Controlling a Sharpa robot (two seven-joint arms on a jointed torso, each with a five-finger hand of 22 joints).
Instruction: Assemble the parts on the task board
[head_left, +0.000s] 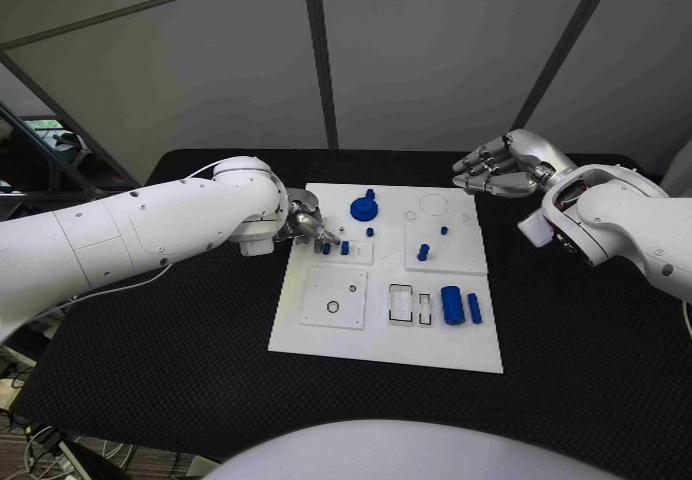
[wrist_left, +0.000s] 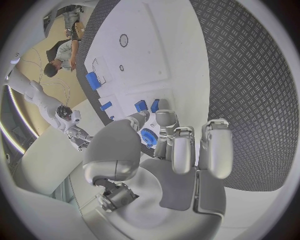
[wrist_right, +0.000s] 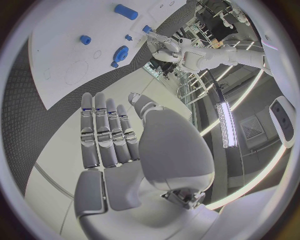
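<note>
We see the task board (head_left: 387, 340), a white plate, lying in the middle of the black table (head_left: 173, 370). On it stand and lie the blue parts: a round gear-like disc (head_left: 365, 209) near the far edge, two small pegs (head_left: 336, 247) on the left raised square, a small peg (head_left: 371, 232) just beside them, and two more pegs (head_left: 424, 252) on the right raised square. Nearer the robot, a thick cylinder (head_left: 453, 304) and a thinner rod (head_left: 475, 308) lie side by side, just to the right of two rectangular recesses (head_left: 402, 303). A square tile with a small ring hole (head_left: 333, 306) sits at the left near part of the board.

The left hand (head_left: 304, 222) is over the board's left far corner, its fingertips close to the two small pegs; in the left wrist view its fingers (wrist_left: 181, 150) are curled downward, and we cannot tell whether they touch or hold a part. The right hand (head_left: 498, 168) hovers beyond the board's far right corner, off the plate, fingers loosely bent and holding nothing; in the right wrist view they lie straight and side by side (wrist_right: 106, 132).

Behind the table stand pale panels with dark frames (head_left: 325, 70).
</note>
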